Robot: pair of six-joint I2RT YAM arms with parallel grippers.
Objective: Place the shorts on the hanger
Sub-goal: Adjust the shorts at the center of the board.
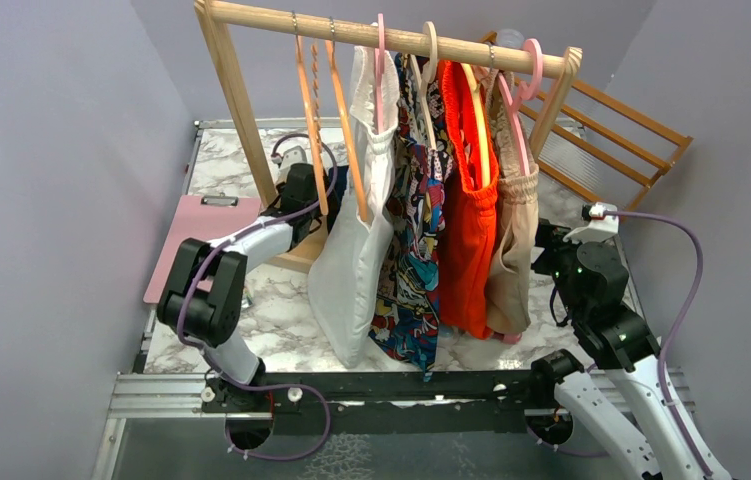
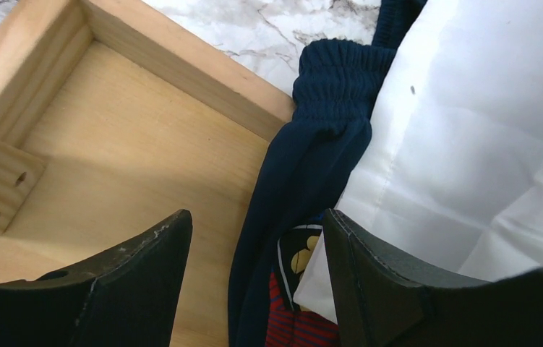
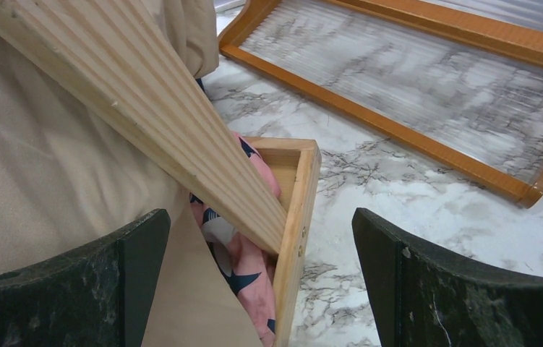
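The shorts (image 2: 311, 137) lie low down at the left end of the wooden rack (image 1: 239, 110). They hang over the edge of its flat base (image 2: 131, 152) and press against the white shorts (image 2: 485, 144) on their right. The hanger (image 1: 349, 140) hangs on the rail higher up, next to its twin (the two look just the same).

The left fingers (image 2: 131, 289) are spread apart. A strip of the dark blue cloth runs down between them, but I cannot tell if either finger touches it. The right fingers (image 3: 463, 289) are spread wide too and hold nothing. Between them are a slanted leg of the rack and a corner of its box-like foot, on the marble surface (image 3: 413, 195).

Most of the shorts are hidden behind the white shorts, and their lower part is cut off by the picture edge. From above, the left arm and the hangers cover them, so they are hard to make out.
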